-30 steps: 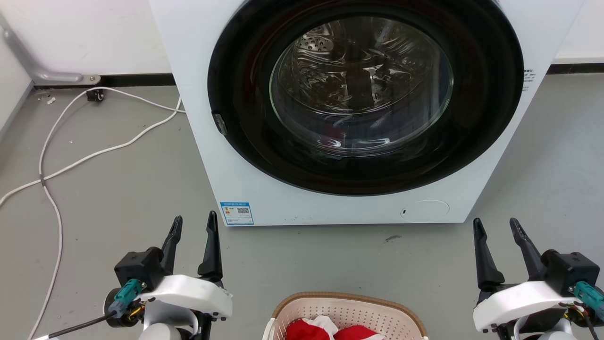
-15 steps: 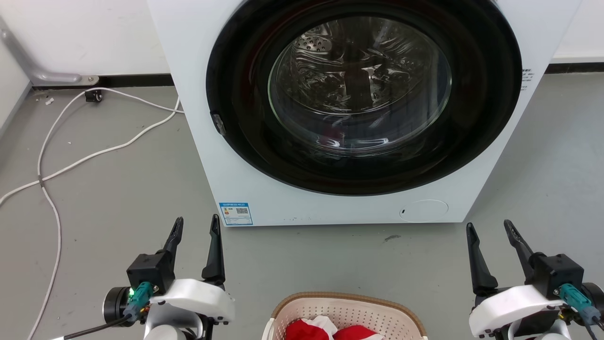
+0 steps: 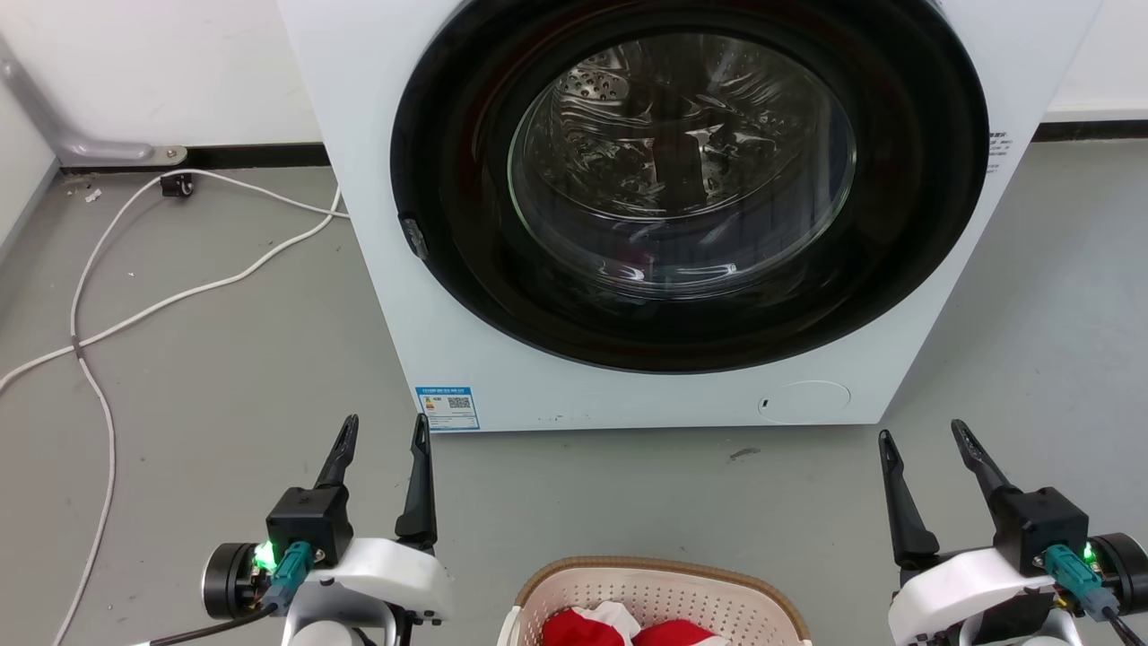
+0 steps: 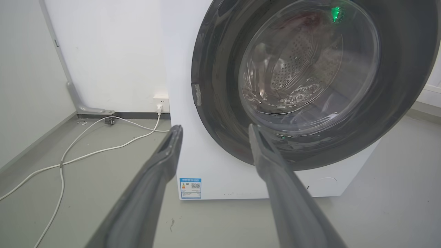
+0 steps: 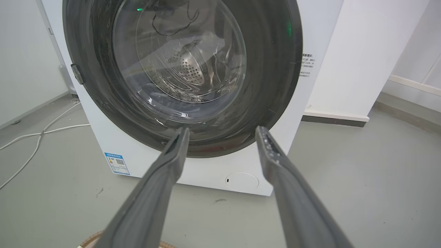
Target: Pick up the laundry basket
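**Both arms drawing inward toward the basket, no contact yet**

Head view. The cream-white perforated plastic laundry basket with a brown woven-look rim (image 3: 659, 567) stands on the grey floor at bottom centre, between the two arms and apart from both. Red and white cloth (image 3: 628, 628) lies inside it. Over the last second the left gripper (image 3: 387, 422) has shifted rightward and the right gripper (image 3: 922, 432) leftward, each a little nearer the basket. The basket itself has not moved. Both pairs of long dark fingers are spread and hold nothing; they point at the white front-loading washing machine with a round glass door (image 3: 386, 296). Judged stage: approach only. Each gripper must yet turn down and reach the sides of the rim before any lift.
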